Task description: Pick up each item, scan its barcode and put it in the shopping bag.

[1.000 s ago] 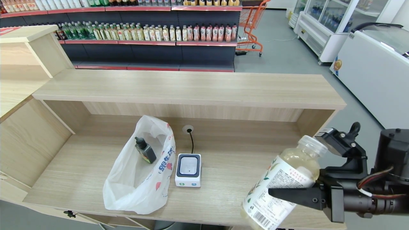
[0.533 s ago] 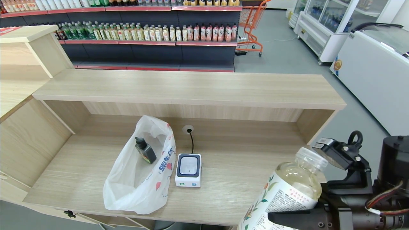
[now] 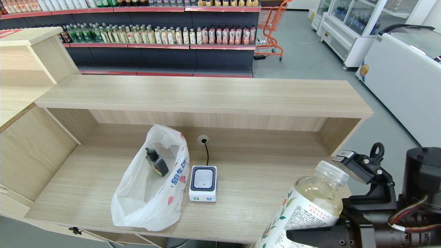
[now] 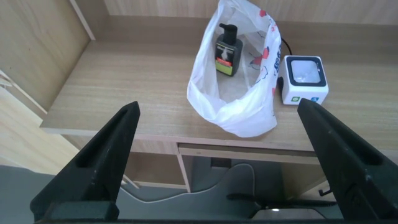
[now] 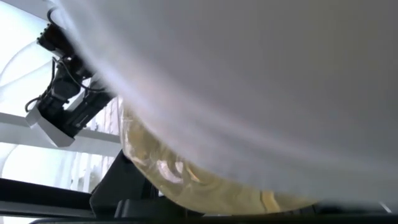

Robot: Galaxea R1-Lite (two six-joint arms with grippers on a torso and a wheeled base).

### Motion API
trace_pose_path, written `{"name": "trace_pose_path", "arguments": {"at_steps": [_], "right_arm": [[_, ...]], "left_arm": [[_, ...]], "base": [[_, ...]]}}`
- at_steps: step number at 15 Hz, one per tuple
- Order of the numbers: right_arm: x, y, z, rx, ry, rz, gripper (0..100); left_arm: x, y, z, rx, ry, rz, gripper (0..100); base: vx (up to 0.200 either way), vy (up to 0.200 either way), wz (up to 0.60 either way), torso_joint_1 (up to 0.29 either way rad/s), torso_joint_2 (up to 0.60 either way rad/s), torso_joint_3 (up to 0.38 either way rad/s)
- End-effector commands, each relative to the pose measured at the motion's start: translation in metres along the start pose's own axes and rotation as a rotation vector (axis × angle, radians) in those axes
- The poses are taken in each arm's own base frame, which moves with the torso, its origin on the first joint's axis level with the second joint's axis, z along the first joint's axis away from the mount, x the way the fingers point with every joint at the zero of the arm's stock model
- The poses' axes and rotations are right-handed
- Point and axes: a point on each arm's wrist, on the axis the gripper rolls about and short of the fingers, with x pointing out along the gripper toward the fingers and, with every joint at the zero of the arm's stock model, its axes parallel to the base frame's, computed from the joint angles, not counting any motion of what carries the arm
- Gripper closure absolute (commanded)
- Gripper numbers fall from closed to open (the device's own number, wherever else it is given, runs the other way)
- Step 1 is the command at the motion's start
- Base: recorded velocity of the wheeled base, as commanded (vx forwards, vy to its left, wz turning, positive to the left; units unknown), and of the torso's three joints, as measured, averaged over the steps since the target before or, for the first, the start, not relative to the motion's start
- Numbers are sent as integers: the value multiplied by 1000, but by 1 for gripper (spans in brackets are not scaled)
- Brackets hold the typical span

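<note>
A clear bottle of pale yellow drink with a white flowered label is tilted over the counter's front right corner, cap pointing up and away. My right gripper is shut on its body, and one black finger lies across the label. Its white label fills most of the right wrist view from close up. The white shopping bag lies open on the counter with a dark pump bottle inside. Just right of it sits the white barcode scanner. My left gripper hangs open before the counter's front edge, facing the bag and scanner.
The wooden counter has a raised shelf along its back and side walls at both ends. The scanner's cable runs to a hole in the worktop. Behind are drink shelves, an orange cart and freezers.
My right gripper has shifted a little with the drink bottle, so more of the bottle lies below the picture's edge. Bag, scanner and dark bottle have not moved.
</note>
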Motion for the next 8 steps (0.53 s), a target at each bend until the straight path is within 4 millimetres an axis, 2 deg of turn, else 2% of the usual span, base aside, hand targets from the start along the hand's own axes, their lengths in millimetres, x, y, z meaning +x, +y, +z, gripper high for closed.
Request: {"name": "trace_pose_path", "arguments": {"at_steps": [1,5,8], "right_arm": [[1,-1,-1,14,12,-2,100],[3,-4,-2,26,23,-6,100],[6,-5,5,41,12,1,100]], "left_arm": [[0,0,0,1,-1,0,0],[0,0,0,1,-1,0,0],[0,0,0,1,-1,0,0]], "base": [[0,0,0,0,0,0],[0,0,0,0,0,0],[0,0,0,0,0,0]]}}
